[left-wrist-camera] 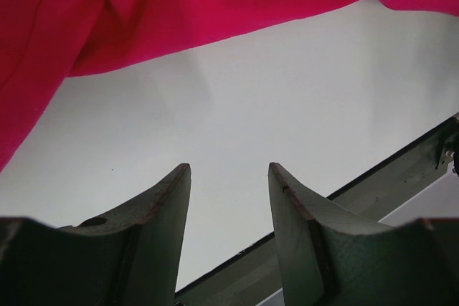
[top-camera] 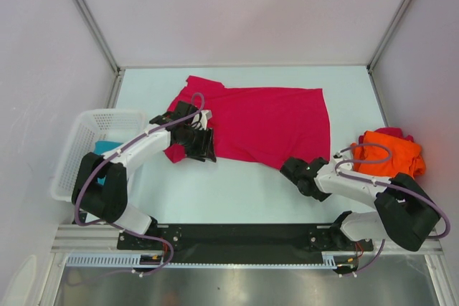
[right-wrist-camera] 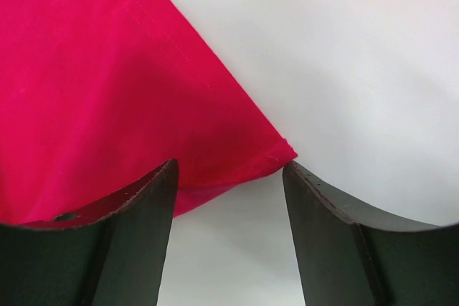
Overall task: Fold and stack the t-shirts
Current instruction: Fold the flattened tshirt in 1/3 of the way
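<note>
The crimson-pink t-shirt lies spread across the middle of the table. My left gripper is at its near left edge, open and empty; in the left wrist view its fingers hang over bare table with the shirt's edge beyond them. My right gripper is open at the shirt's near right corner; that corner lies between its fingertips, not pinched. The bright orange t-shirt is bunched at the right. The teal t-shirt lies in the basket.
A white mesh basket stands at the table's left edge beside the left arm. Grey walls enclose the table at the back and sides. A black rail runs along the near edge.
</note>
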`<state>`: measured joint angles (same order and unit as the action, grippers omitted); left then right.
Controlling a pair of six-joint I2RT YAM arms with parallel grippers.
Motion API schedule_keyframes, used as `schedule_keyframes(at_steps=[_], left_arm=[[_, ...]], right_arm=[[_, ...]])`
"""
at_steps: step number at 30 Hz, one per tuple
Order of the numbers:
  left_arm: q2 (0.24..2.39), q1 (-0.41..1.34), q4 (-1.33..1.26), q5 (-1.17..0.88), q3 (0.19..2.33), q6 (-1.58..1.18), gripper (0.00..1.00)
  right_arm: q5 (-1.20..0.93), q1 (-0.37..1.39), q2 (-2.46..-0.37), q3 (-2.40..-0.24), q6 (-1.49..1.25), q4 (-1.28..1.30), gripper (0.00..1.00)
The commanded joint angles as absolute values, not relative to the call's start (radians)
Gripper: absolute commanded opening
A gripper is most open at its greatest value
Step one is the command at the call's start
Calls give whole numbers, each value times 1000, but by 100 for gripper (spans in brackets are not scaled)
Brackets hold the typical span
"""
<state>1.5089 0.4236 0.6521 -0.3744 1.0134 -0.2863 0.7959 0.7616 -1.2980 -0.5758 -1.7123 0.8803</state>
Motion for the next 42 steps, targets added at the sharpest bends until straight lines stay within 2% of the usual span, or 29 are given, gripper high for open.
schedule_keyframes(at_steps=[1, 4, 6, 7, 8, 9, 17, 24, 33, 37, 42], left_arm=[[1470, 428, 623, -397, 1009, -259, 53], [1467, 428, 621, -396, 1006, -259, 52], [1468, 428, 621, -397, 1008, -259, 52], [1468, 428, 621, -399, 1008, -259, 52], [1468, 428, 621, -396, 1008, -259, 52], [1467, 428, 623, -396, 1008, -259, 52], [1473, 428, 620, -390, 1012, -261, 53], [1463, 428, 634, -371, 1025, -261, 52], [1462, 419, 644, -345, 1028, -262, 52], [1476, 416, 643, -339, 1035, -268, 52], [1483, 413, 644, -328, 1045, -275, 52]], right_arm=[[842, 749, -1302, -586, -1698, 885, 66], [838, 741, -1318, -584, -1683, 870, 65], [831, 741, -1327, -581, -1663, 847, 57], [827, 741, -1333, -580, -1652, 835, 46], [825, 742, -1335, -580, -1649, 822, 15], [821, 742, -1338, -580, -1652, 822, 0], [919, 788, -1342, -708, -1647, 966, 0], [1052, 733, -1364, -903, -1553, 1054, 0], [1029, 536, -1345, -923, -1361, 963, 0], [994, 447, -1336, -914, -1229, 841, 0], [930, 353, -1406, -957, -1083, 741, 0]])
